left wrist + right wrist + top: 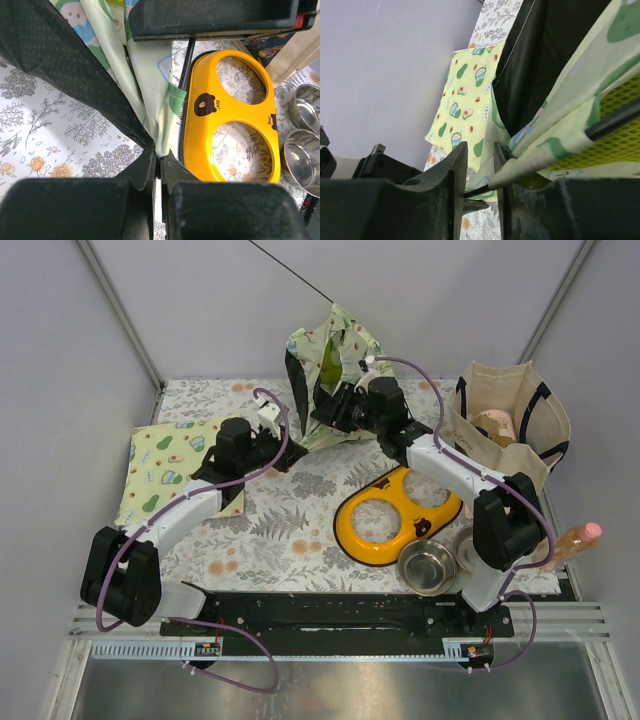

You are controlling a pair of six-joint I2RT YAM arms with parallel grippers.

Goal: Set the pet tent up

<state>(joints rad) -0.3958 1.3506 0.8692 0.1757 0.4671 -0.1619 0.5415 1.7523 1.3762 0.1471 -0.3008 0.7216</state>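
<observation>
The pet tent [335,355] stands half-raised at the back middle of the table, pale avocado print with black panels and a thin black pole sticking up. My left gripper [272,423] is at its lower left edge. In the left wrist view the left gripper [160,156] is shut on a pale green fold of the tent [145,75]. My right gripper [337,410] is against the tent's front. In the right wrist view the right gripper [480,147] stands open, and a thin black pole end [482,189] pokes out of the tent fabric [565,130] into the gap.
The flat avocado-print mat [170,475] lies at the left. An orange double-hole feeder [385,530] lies right of centre, with steel bowls [428,565] in front of it. A canvas tote bag [515,390] stands at the back right, and a bottle [575,540] lies at the right edge.
</observation>
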